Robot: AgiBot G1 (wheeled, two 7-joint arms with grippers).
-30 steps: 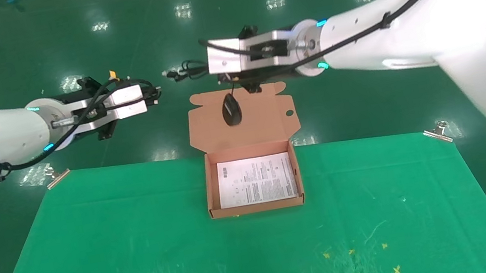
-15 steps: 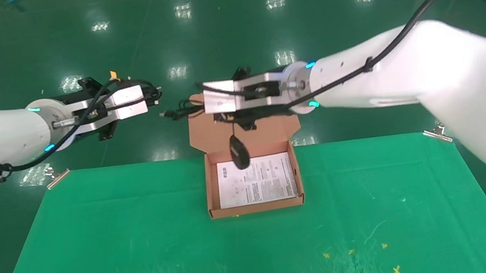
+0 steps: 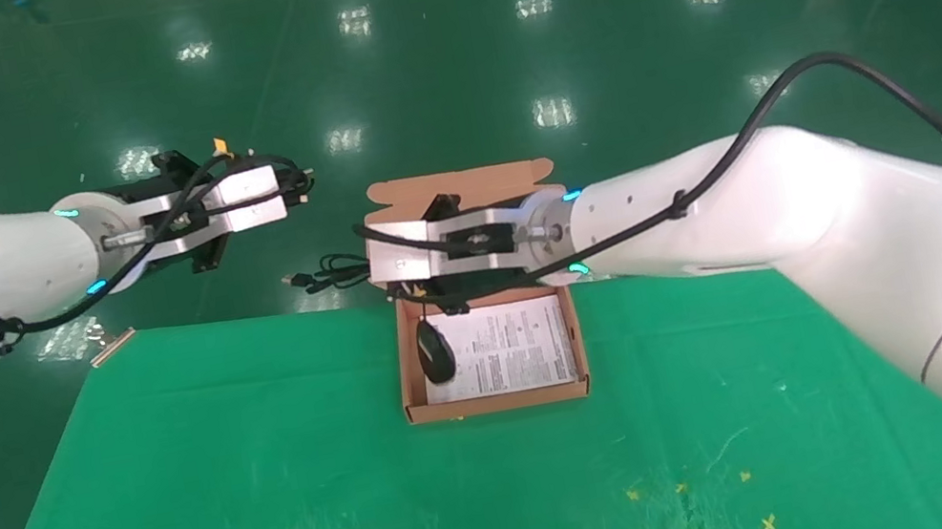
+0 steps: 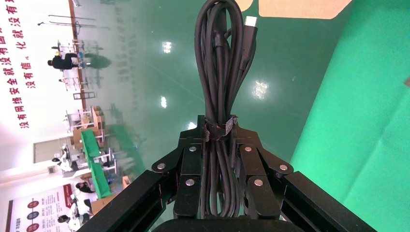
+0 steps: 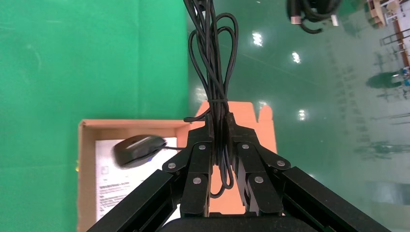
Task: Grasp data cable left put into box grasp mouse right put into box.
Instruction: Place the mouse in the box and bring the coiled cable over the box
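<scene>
Mouse [image 3: 435, 352] first: a second ago it dangled in front of the raised lid, and now it hangs in the air above the box [image 3: 581, 352], at the left side over the white sheet [image 3: 507, 357]. Our right gripper [image 3: 448, 299] has swung down and toward us, from well above the far edge to a point still well above the box's far wall. Its fingers [image 5: 199, 166] are pinched on the bundled mouse cord [image 5: 214, 72], not on the mouse body, so the mouse swings beneath on a short length of cord. It does not touch the sheet yet. We judge the mouse step nearly done: some more lowering, then a release.

Our left gripper [image 3: 208, 245] has not moved; it waits out to the far left, off the cloth [image 3: 279, 492], clamped on the data cable [image 4: 221, 72]. That cable has yet to go in.

The box is shallow matte corrugated card, orange-brown, with thin walls that could shift under a nudge. The mouse is a smooth black oval, hard and glossy. Its cord is thin, limp and looped, with the USB plug [image 3: 299, 279] sticking out left of the gripper, so loops may drape over the wall. The data cable is thicker, rubbery, tied in a long coil with a silver-tipped plug [image 4: 251, 22]. The cloth is flat green fabric, clipped at its far corners.
</scene>
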